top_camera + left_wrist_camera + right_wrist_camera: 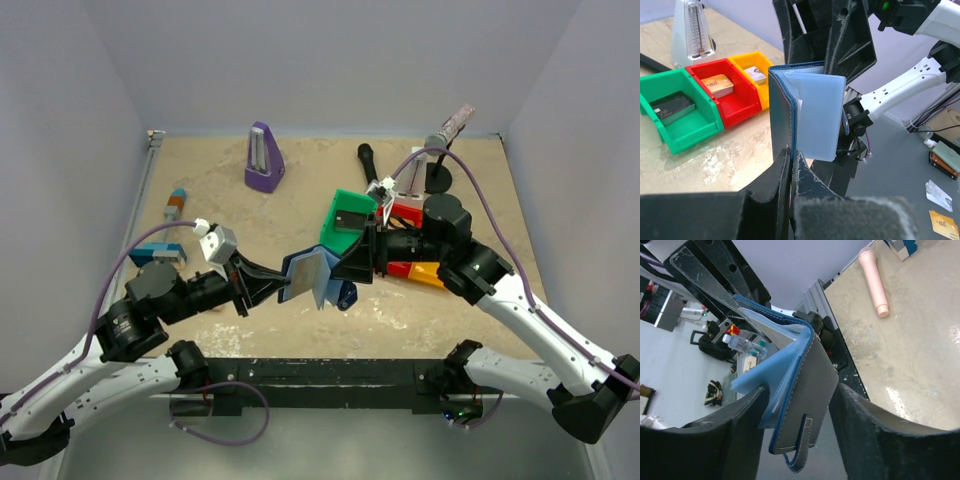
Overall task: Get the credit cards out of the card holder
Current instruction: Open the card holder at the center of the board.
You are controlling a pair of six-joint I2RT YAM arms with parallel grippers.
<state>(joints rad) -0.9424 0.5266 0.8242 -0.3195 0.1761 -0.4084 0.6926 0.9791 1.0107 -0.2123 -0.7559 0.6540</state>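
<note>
— What's at the left?
— The left gripper point(791, 156) is pinched tight on one edge of the navy cover.
— So where's the card holder point(308, 275)?
— Up in the air between the two arms, above the table point(230, 215). It's open like a book, with its pale blue panels showing.
— And the right gripper point(797, 405)?
— Its jaws are parted, a finger on either side of the holder, not clamped on it.
— Any cards further right?
— A black card point(672, 107) in the green bin point(685, 140), a tan card point(719, 86) in the red bin point(742, 107), and another card point(756, 75) in the orange bin point(765, 95).
</note>
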